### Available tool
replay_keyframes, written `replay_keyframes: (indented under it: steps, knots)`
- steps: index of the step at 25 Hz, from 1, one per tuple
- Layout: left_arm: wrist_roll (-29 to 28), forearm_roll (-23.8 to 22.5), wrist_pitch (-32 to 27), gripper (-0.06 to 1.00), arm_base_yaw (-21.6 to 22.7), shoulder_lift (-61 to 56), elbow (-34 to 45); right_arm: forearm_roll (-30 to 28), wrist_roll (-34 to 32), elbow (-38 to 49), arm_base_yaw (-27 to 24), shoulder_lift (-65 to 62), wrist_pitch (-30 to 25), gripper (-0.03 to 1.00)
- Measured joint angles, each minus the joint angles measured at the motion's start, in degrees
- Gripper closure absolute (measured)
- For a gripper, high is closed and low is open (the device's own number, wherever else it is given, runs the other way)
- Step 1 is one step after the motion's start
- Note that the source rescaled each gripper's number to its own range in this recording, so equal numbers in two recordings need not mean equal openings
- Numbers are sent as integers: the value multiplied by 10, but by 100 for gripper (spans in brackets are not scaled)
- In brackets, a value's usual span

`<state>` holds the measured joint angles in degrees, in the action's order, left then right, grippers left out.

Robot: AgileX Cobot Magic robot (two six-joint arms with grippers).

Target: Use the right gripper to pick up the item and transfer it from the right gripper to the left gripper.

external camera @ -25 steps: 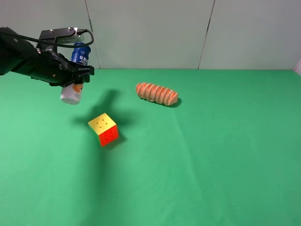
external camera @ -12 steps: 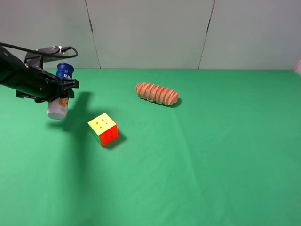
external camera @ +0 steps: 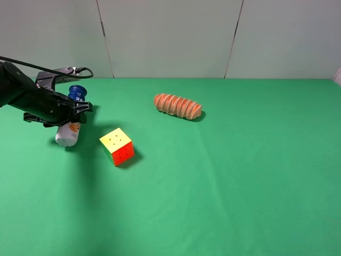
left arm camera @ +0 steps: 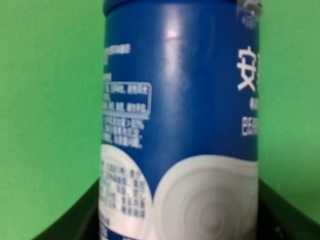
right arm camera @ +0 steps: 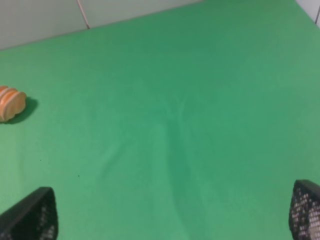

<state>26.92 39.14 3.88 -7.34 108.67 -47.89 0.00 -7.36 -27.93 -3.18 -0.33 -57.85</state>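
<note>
1. Since a second ago, the left gripper (external camera: 72, 113) has carried the bottle (external camera: 70, 125) away from the middle toward the left edge of the high view and lower, close to the cloth; over the last half second it dropped a little further.
2. Its jaws are clamped on the bottle around the middle, blue cap (external camera: 78, 92) pointing up toward the back wall and white base tilted down toward the cloth (external camera: 240, 176).
3. Whether the base touches the cloth cannot be told from the high view; its shadow sits right under it.
4. From the left wrist, the bottle (left arm camera: 180, 125) fills the frame: blue label with white print above, a white swirl below, dark finger edges (left arm camera: 75, 220) at either side.
5. Nothing else has moved: the cube (external camera: 117, 146) stands near the bottle, apart from it, toward the middle, and the roll (external camera: 178, 106) lies further back, well apart from both.
6. The right gripper (right arm camera: 172, 215) is outside the high view; in its wrist view the two finger tips (right arm camera: 31, 215) stand at opposite edges, spread wide, with only bare cloth between them.
7. That view also catches one end of the roll (right arm camera: 11, 103) at its edge.
</note>
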Motion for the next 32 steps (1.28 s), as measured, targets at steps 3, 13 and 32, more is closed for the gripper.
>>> replay_keyframes:
  steps: [3,13,32]
  knots:
    - [0,0,0,89,0,0,0,0,0,0,0,0,0,-3]
    - [0,0,-19,89,21,0,0,0,0,0,0,0,-1,-3]
    - [0,-1,-19,88,21,20,-9,0,0,0,0,0,-1,-3]
